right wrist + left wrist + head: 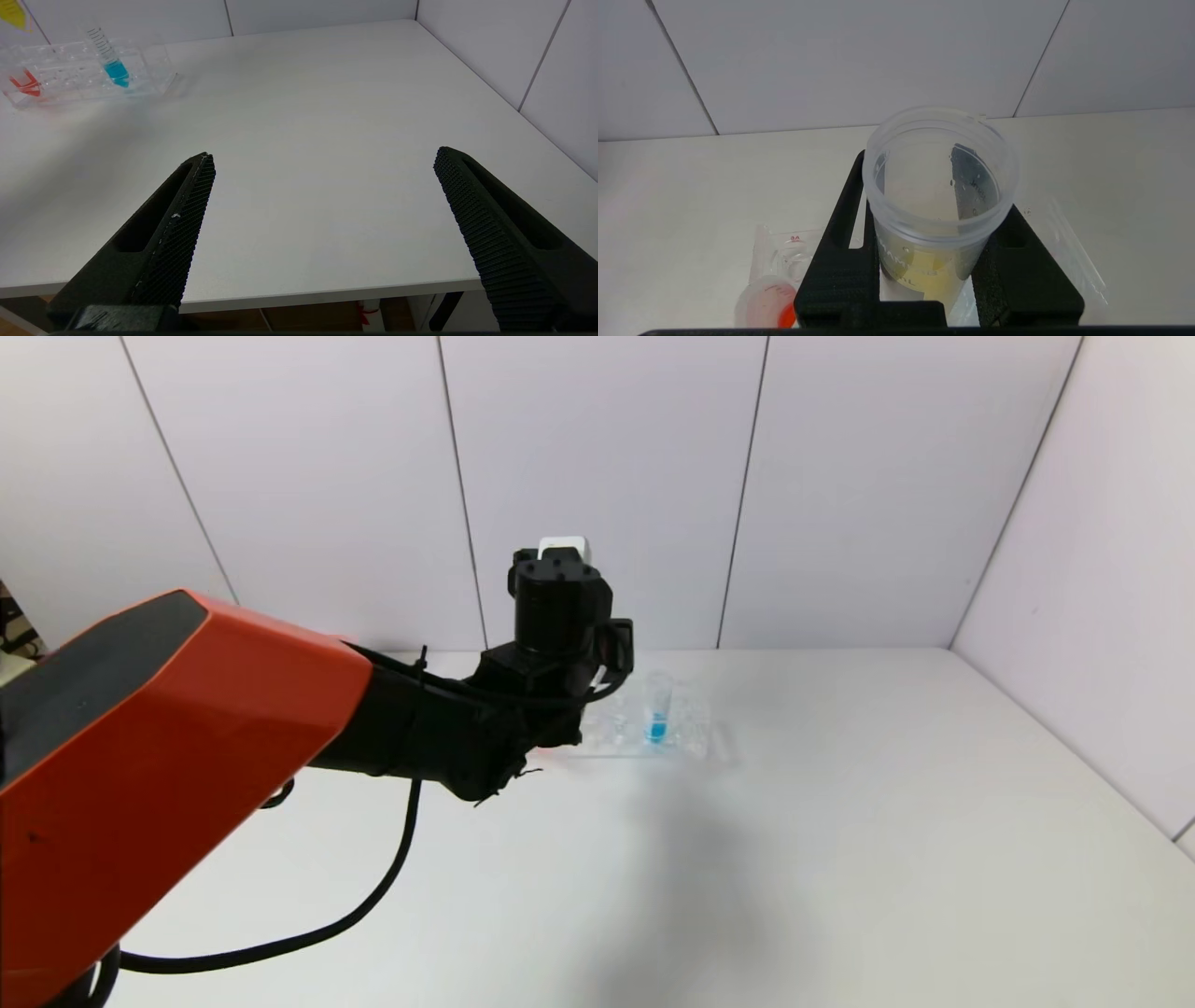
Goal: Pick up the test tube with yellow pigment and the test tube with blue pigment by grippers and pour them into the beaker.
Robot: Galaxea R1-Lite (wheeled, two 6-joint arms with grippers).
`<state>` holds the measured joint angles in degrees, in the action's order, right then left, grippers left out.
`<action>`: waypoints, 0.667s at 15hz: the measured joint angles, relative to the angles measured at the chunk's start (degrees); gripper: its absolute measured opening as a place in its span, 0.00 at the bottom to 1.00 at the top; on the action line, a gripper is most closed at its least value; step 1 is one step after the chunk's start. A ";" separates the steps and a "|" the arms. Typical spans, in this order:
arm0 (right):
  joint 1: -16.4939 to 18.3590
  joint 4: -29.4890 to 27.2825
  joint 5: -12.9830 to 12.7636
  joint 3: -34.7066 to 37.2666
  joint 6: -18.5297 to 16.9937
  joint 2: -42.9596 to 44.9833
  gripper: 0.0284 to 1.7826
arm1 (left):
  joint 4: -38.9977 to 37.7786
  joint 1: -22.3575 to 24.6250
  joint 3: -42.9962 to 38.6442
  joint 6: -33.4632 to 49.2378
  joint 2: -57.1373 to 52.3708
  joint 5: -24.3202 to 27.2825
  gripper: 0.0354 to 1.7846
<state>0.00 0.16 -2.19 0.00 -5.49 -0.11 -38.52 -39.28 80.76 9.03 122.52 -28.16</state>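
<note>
My left gripper (565,635) is raised above the left end of the clear tube rack (695,733). In the left wrist view it (934,196) is shut on the test tube with yellow pigment (931,273), whose open mouth faces the camera. The tube's yellow tip also shows in the right wrist view (11,11). The test tube with blue pigment (656,721) stands upright in the rack, right of my left gripper, and shows in the right wrist view (114,70). My right gripper (323,156) is open and empty over the table's near edge, out of the head view. The beaker is out of view.
A tube with red pigment (770,308) stands in the rack (784,245) below my left gripper; it also shows in the right wrist view (25,86). White walls close the table at the back and right. My left arm's orange cover (159,747) fills the head view's left.
</note>
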 joint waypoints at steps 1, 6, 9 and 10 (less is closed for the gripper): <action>0.00 0.00 0.00 0.00 0.01 0.00 0.96 | 0.68 0.00 -0.59 0.00 -1.43 -0.04 0.29; 0.00 0.00 0.02 0.00 0.04 0.00 0.96 | 3.69 1.85 -5.61 -0.55 -9.86 -0.06 0.29; 0.00 0.00 0.00 0.00 -0.02 0.00 0.96 | 5.25 5.52 -9.11 -0.60 -15.13 0.38 0.29; 0.00 0.00 0.00 0.00 -0.02 0.00 0.96 | 5.29 6.78 -10.18 -0.60 -16.51 0.52 0.29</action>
<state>0.00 0.16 -2.19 0.00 -5.51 -0.11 -33.23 -32.50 70.58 8.44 106.01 -27.64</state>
